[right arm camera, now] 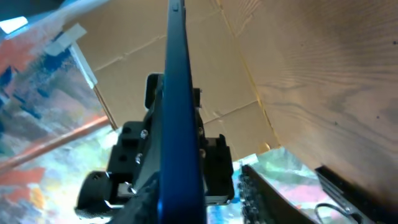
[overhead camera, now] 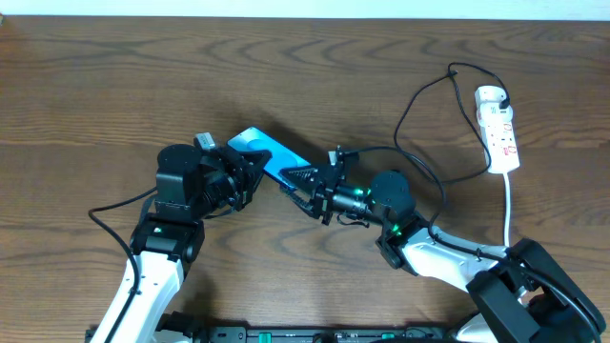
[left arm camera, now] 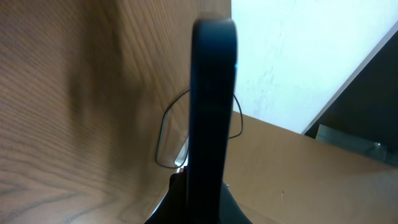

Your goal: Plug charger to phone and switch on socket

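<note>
The phone [overhead camera: 270, 154] is held off the table [overhead camera: 95, 95] near the middle of the scene, its blue screen facing up and its length running from far left to near right. The left gripper [overhead camera: 250, 174] is closed on the phone's left end. In the left wrist view the phone stands edge-on as a dark vertical bar rising from between the fingers. The right gripper [overhead camera: 297, 181] sits at the phone's right end, and in the right wrist view the phone's thin blue edge runs straight up the middle of the picture. This gripper is not clamped on the phone but standing loose around it.

The charger cable [overhead camera: 419, 95] starts at the far end of the power strip [overhead camera: 499, 129], loops left across the table and lies in a loop beside the strip. Its plug is too small to tell whether it is seated in the phone.

The power strip lies flat at the far right of the table, well apart from both grippers. Its white cord [overhead camera: 508, 205] trails toward the near edge.
</note>
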Controlling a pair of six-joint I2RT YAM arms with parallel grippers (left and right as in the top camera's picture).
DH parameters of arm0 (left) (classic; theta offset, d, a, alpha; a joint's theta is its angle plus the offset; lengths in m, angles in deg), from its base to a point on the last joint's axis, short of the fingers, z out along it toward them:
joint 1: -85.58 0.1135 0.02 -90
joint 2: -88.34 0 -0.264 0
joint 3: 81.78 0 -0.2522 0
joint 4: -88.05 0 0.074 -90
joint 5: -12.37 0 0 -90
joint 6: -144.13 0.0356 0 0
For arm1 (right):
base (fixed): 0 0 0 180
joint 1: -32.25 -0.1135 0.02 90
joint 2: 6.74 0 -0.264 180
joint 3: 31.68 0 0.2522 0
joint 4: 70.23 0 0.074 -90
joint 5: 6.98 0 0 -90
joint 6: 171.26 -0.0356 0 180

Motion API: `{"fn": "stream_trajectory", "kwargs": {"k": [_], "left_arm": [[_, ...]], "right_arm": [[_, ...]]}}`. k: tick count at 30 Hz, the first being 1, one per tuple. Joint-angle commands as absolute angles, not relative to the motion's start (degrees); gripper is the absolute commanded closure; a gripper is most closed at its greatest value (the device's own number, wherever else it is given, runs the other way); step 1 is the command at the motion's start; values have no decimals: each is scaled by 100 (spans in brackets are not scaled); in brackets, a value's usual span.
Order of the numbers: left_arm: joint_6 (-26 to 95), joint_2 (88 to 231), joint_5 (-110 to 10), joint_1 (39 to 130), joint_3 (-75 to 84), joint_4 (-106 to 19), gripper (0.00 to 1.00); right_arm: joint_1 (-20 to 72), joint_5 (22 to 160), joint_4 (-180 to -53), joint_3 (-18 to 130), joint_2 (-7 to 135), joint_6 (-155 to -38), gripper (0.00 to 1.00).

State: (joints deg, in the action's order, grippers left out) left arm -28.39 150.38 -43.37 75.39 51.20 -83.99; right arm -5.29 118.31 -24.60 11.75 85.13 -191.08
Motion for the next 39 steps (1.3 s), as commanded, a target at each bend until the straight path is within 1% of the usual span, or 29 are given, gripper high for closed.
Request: {"fn": "stream_trajectory", "kwargs": {"k": [1,3,5,6,8,12,13,14,15,17,18,19,21,26,30,32,36,37,39], "left_arm": [[-2824,15007,-4254,7521,5048,-8423,92],[-2806,15007,-4256,7521,5048,-8283,93],[-2583,15007,-4426,7521,5048,-7774,92],[-2520,15007,-4479,7521,5048,-7590,92],[-2496,15007,-4713,7521,5048,-6782,92],[-2500,15007,-5032,7521,5048,-5888,92],[-2498,15007,-5030,7521,5048,-5883,92],[-2502,15007,-5028,7521,5048,-5896,93],[-2507,15007,-5030,7521,5048,-5920,92],[-2553,15007,-5028,7521,5048,-5925,92],[-2570,15007,-5030,7521,5048,-5923,92],[-2583,15007,-5030,7521,5048,-5942,92],[-2808,15007,-5028,7521,5048,-5942,92],[-3217,15007,-4905,7521,5048,-6008,92],[-3215,15007,-4638,7521,5048,-6530,92],[-3213,15009,-4595,7521,5048,-6751,92],[-3213,15267,-4632,7521,5048,-7098,92],[-3215,15654,-4400,7521,5048,-7553,92],[-3215,16017,-4086,7521,5048,-8038,92]], "right_arm": [[-584,12003,-2469,1223,8505,-18540,59],[-531,11968,-2495,1223,8505,-18275,53],[-437,11756,-2888,1223,8505,-17482,46],[-396,11717,-3072,1223,8505,-17305,45],[-223,11496,-3804,1223,8505,-16667,44],[127,10880,-4788,1223,8505,-15430,40],[227,10722,-4901,1223,8505,-14955,35],[297,10613,-4971,1223,8505,-14617,26],[433,10480,-5074,1223,8505,-14059,11],[568,10322,-5174,1223,8505,-13336,2],[605,10211,-5242,1223,8505,-12990,1],[636,9975,-5378,1223,8505,-12540,1],[647,9643,-5647,1223,8502,-12079,1],[686,10338,-5623,1311,8341,-12081,1],[874,10436,-5870,1416,7849,-11963,1],[1003,10342,-6368,1544,7440,-11826,1],[1165,9643,-7996,2071,6701,-11817,1],[1215,9265,-8956,2515,6417,-11694,1],[1231,9072,-9646,2889,6297,-11574,1]]}}
